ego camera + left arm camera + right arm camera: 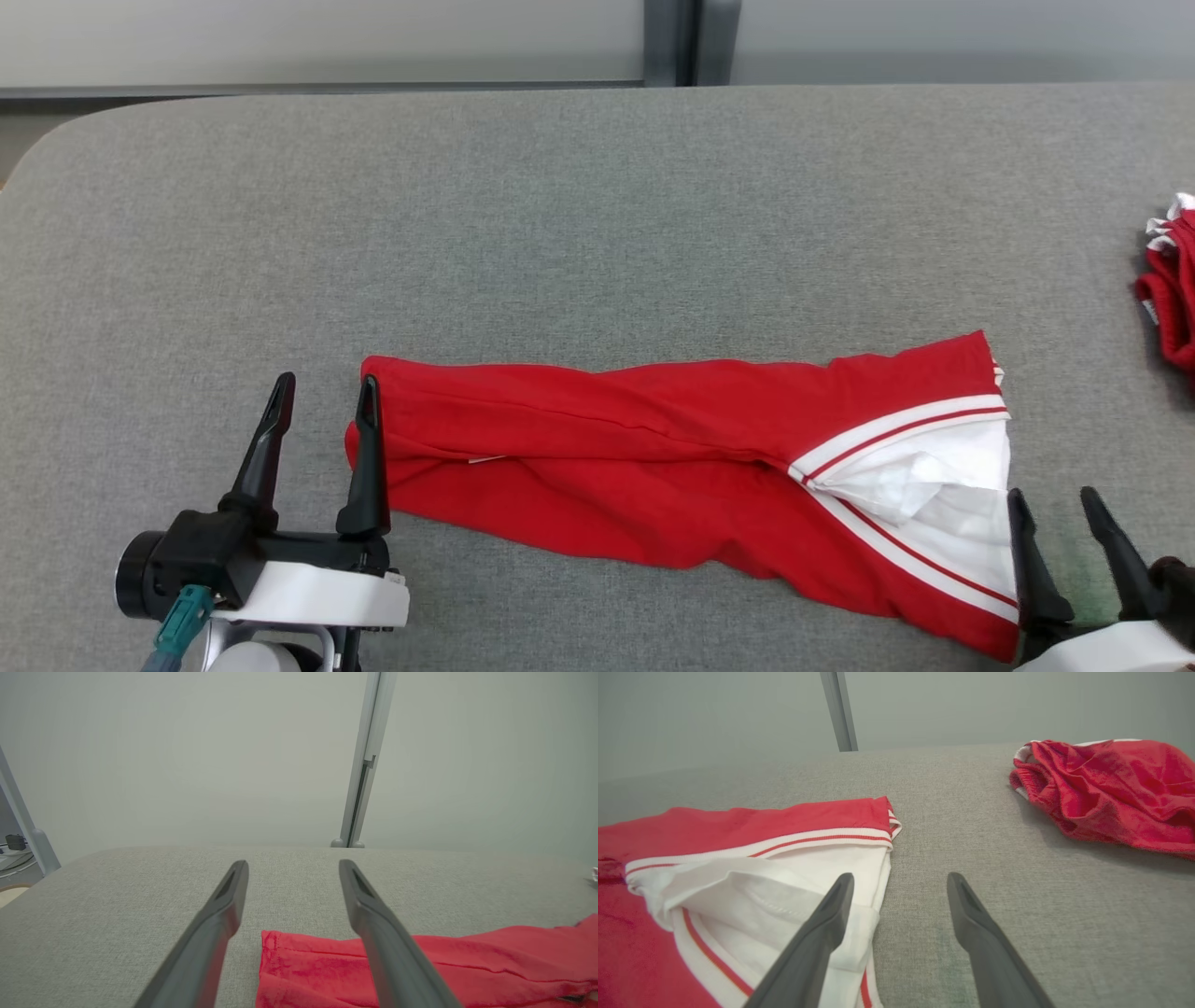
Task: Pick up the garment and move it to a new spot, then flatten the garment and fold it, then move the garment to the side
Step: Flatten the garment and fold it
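Bracketing the garment [653, 457], left tool [328, 380] and right tool [1054, 494] both stand wide open.

The right edge of the head view cuts the second red garment [1169, 280] down to a crumpled strip, and the right end effector [1052, 495] loses its body below the frame. From the left wrist, the garment [327, 970] runs off the bottom edge, with one finger [387, 942] of the left end effector [293, 863] crossing it. At far left we cannot identify a small dark object [15, 841].

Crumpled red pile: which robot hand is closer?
Right. The right gripper is nearby, apart from the crumpled pile; the left gripper is at the far end of the long garment.
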Robot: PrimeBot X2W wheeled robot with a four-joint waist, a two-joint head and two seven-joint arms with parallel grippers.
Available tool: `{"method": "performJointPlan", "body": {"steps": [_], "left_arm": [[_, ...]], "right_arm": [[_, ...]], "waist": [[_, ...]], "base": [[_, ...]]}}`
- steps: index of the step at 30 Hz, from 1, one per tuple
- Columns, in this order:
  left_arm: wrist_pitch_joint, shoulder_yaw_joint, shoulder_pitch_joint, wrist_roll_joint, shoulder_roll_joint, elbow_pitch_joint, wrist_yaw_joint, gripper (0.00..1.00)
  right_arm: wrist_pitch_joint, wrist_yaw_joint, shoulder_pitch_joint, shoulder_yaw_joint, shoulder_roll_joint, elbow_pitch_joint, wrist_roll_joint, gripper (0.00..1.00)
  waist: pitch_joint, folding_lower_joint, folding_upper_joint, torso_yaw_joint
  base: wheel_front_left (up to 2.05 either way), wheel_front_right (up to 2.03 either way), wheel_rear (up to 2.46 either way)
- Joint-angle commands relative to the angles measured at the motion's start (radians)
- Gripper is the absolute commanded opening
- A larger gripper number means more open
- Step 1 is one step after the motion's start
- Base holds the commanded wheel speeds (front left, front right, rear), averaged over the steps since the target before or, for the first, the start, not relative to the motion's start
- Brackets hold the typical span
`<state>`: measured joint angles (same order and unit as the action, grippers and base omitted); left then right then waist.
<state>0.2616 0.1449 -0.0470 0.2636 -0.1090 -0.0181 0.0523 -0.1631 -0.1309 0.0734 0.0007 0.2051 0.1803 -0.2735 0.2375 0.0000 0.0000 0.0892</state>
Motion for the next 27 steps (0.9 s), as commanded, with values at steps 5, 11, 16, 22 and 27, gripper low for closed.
{"method": "performJointPlan", "body": {"steps": [5,11,16,22,27], "left_arm": [[0.004,0.0,-0.033,-0.017,0.013,-0.008,-0.016,1.0],[0.004,-0.018,-0.045,-0.027,0.026,-0.013,-0.025,1.0],[0.004,-0.041,-0.047,-0.038,0.032,-0.007,-0.033,1.0],[0.004,-0.057,-0.046,-0.047,0.038,0.0,-0.039,1.0],[0.004,-0.064,-0.035,-0.052,0.043,0.002,-0.042,1.0]], "right_arm": [[0.021,0.0,-0.053,0.069,-0.009,0.113,-0.05,1.0],[0.114,-0.002,-0.03,0.168,-0.02,0.186,-0.127,0.0],[0.098,0.0,-0.034,0.163,0.013,0.131,-0.146,0.0],[0.06,0.002,-0.03,0.053,0.086,0.049,-0.137,0.0],[0.056,0.001,0.001,-0.058,0.15,0.038,-0.145,0.0]], "waist": [[0.038,0.0,0.0,0.035],[0.046,0.0,0.0,0.046],[0.047,0.0,0.0,0.036],[0.047,0.0,0.0,0.026],[0.038,0.0,0.0,0.021]], "base": [[0.0,0.0,0.0],[0.0,0.0,0.0],[0.0,0.0,0.0],[0.0,0.0,0.0],[0.0,0.0,0.0]]}}
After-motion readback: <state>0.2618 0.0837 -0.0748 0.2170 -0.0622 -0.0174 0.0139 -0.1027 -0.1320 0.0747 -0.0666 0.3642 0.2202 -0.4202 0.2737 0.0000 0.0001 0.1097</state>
